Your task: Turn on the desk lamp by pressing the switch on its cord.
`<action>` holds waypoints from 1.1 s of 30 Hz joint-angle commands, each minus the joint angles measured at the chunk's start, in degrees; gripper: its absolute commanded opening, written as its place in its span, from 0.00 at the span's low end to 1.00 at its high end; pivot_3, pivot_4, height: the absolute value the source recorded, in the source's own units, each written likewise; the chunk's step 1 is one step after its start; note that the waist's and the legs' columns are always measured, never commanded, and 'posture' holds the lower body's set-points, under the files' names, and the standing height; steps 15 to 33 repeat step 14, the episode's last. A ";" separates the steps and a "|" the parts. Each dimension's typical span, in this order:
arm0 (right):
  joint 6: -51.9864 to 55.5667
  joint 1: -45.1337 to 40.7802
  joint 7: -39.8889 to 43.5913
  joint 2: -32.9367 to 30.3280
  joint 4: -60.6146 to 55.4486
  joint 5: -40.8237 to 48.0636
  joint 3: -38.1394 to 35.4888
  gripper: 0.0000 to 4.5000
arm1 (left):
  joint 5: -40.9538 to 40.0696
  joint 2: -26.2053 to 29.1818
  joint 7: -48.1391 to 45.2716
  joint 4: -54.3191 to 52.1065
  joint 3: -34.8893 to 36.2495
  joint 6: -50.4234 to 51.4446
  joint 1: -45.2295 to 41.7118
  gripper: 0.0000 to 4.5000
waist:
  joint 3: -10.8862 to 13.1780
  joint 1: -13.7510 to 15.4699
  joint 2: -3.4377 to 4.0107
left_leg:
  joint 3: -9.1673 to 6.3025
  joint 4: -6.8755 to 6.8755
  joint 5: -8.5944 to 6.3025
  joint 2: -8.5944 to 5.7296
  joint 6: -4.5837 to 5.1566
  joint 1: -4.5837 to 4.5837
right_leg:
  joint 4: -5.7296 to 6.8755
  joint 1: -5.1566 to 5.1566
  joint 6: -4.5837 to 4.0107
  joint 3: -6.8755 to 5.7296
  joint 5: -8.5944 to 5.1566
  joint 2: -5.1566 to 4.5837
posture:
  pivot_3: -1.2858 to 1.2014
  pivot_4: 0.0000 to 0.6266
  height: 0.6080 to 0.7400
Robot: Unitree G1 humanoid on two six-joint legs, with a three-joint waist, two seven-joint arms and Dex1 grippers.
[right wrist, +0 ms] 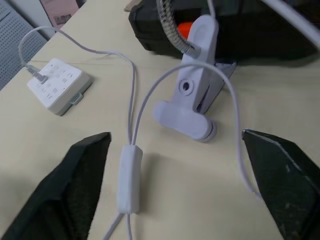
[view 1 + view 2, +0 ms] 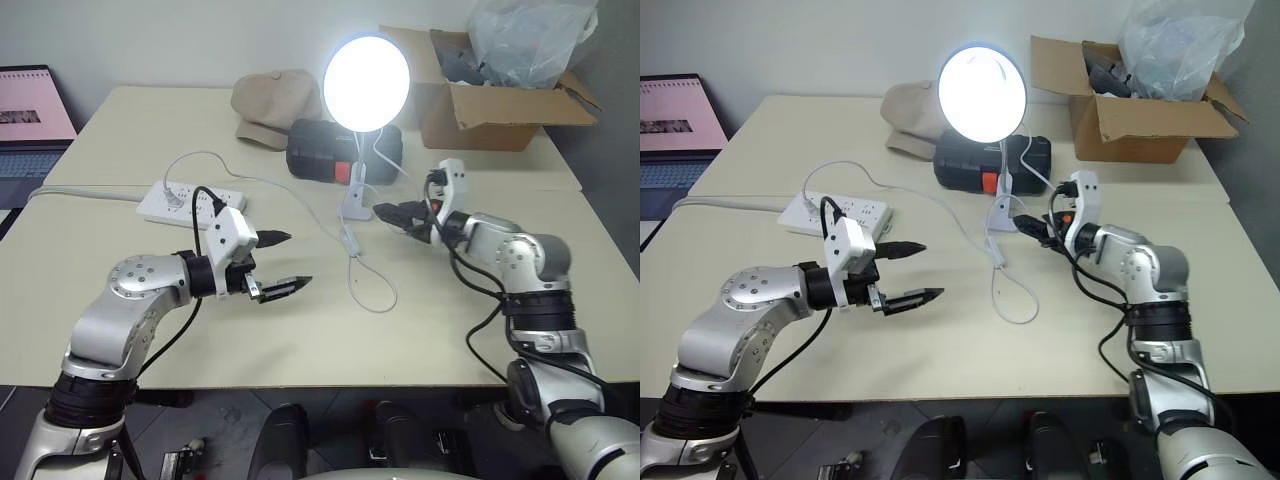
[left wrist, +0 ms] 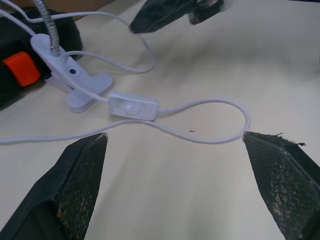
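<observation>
Worktop (image 2: 300, 340): beige, carrying everything.
Desk lamp (image 2: 366, 84): lit, clipped upright mid-worktop.
Left end effector (image 2: 283, 262): open, hovering left of the cord (image 2: 372, 300).
Right end effector (image 2: 397, 216): open, beside lamp base.
Switch (image 3: 133, 107): flat, between both.

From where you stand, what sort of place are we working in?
Probably an office or lab workroom: pale tables pushed together, a laptop at the left edge, a power strip, and an open cardboard box of bagged items.
</observation>
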 commanded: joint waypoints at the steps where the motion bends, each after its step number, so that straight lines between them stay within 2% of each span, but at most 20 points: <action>1: -1.47 3.62 13.15 -9.09 -11.36 2.84 1.40 0.99 | -3.39 2.75 0.72 -3.82 4.51 4.85 -0.46 1.00 | 0.01 0.01 0.01 | 0.00 0.00 0.00 0.01 0.00 0.00 | 0.00 0.00 0.00 0.00 0.00 0.00 | 0.52 0.24 1.00; 6: -7.17 9.83 26.79 -21.14 -20.92 3.31 1.59 0.99 | -5.87 6.82 -2.53 -4.10 6.90 7.39 0.54 1.00 | 0.02 0.01 0.02 | -0.05 -0.02 -0.01 0.01 0.00 -0.01 | -0.04 0.00 0.01 -0.06 -0.03 0.01 | 0.52 0.24 1.00; 11: -11.83 13.46 33.41 -28.39 -25.06 1.97 1.28 0.99 | -9.78 8.82 -5.17 -5.72 8.33 9.84 2.24 1.00 | 0.03 -0.05 0.01 | -0.06 0.00 -0.01 0.01 0.00 0.08 | -0.03 0.05 0.01 -0.04 -0.02 0.00 | 0.52 0.24 1.00; 14: -13.65 13.94 35.12 -30.12 -26.14 1.47 1.65 0.99 | -11.77 8.97 -5.89 -5.64 8.88 10.79 2.28 1.00 | 0.03 0.01 0.00 | -0.10 0.04 0.00 0.01 0.00 0.08 | -0.01 0.06 0.01 -0.06 -0.02 0.00 | 0.52 0.24 1.00; 33: -13.65 13.94 35.12 -30.12 -26.14 1.47 1.65 0.99 | -11.77 8.97 -5.89 -5.64 8.88 10.79 2.28 1.00 | 0.03 0.01 0.00 | -0.10 0.04 0.00 0.01 0.00 0.08 | -0.01 0.06 0.01 -0.06 -0.02 0.00 | 0.52 0.24 1.00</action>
